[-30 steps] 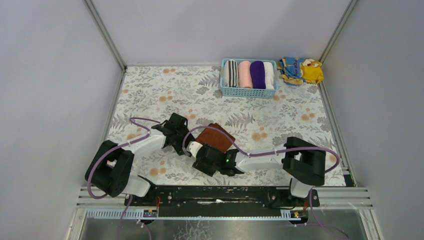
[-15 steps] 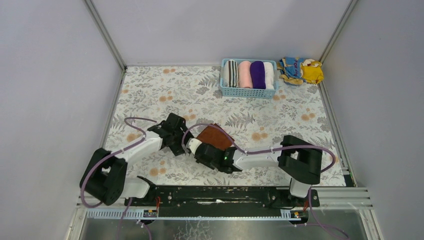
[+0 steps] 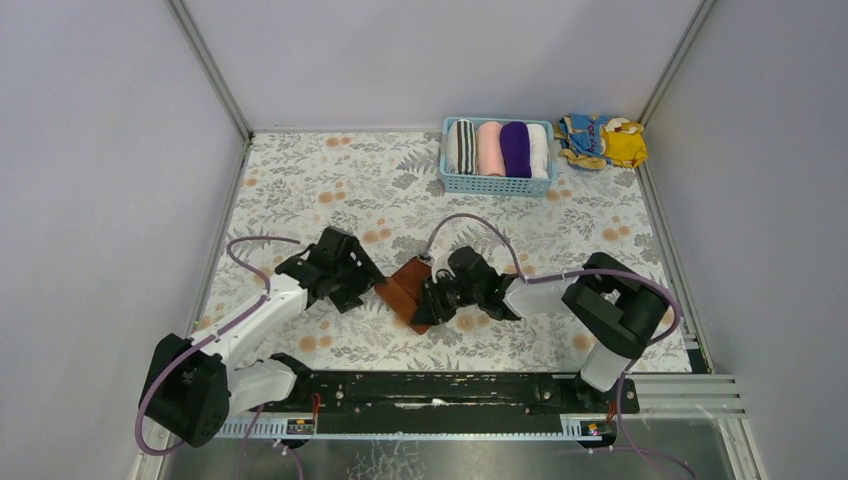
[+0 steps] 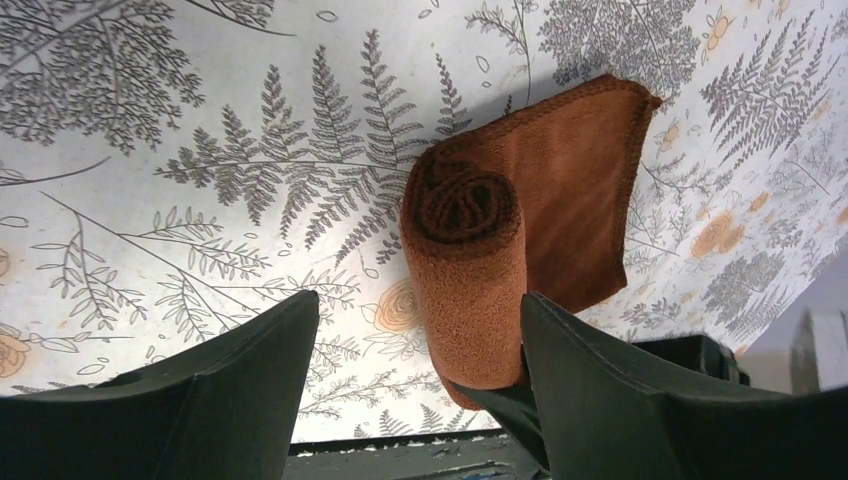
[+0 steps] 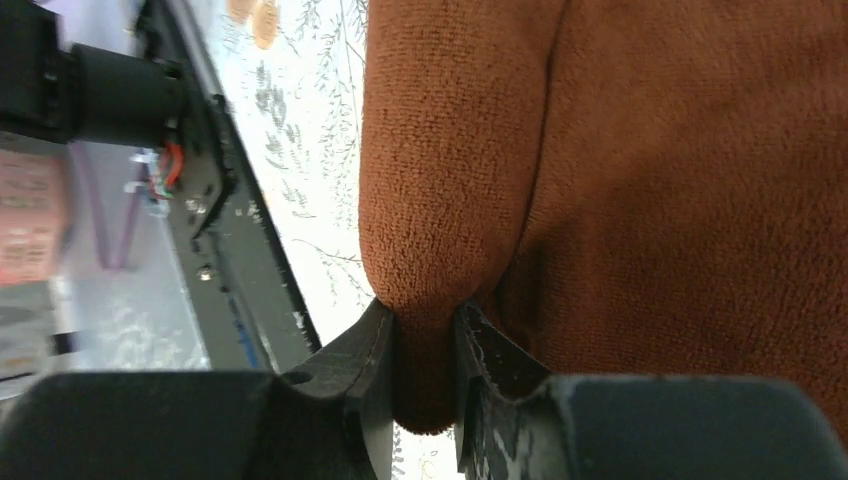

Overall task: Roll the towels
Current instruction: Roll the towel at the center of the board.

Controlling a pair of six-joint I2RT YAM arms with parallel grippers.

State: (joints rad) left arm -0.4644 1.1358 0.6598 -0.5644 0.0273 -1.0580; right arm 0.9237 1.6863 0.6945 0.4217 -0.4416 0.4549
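Rolling step, mid-way by my read: rust-brown towel (image 3: 407, 292) lies on the floral worktop (image 3: 300, 190) near the front edge, between the two arms. It is partly rolled. The left wrist view shows a tight spiral at one end of the roll (image 4: 468, 262) and a loose flap (image 4: 585, 190) flat on the worktop beside it. Right end effector (image 3: 432, 298) is clamped on the rust-brown towel; its wrist view shows both fingers pinching a fold of the pile (image 5: 425, 320). Left end effector (image 3: 352, 288) has its jaws apart, holding nothing. The roll sits in the gap between its fingers (image 4: 415, 310), close to one finger; contact cannot be told. Key relation: the roll's long axis runs along the left end effector's line of sight, spiral end toward it, so the fingers flank the roll rather than cross it. The right arm is the nearer one, already on the cloth at the roll's other end. Likely next: turn the roll sideways over the flap, across that long axis. Risk, as a guess: the spiral loosens if the pinch lets go. Purple towel (image 3: 515, 148) sits rolled in the blue basket (image 3: 495, 186) at the far right, well apart from both arms and looking done.
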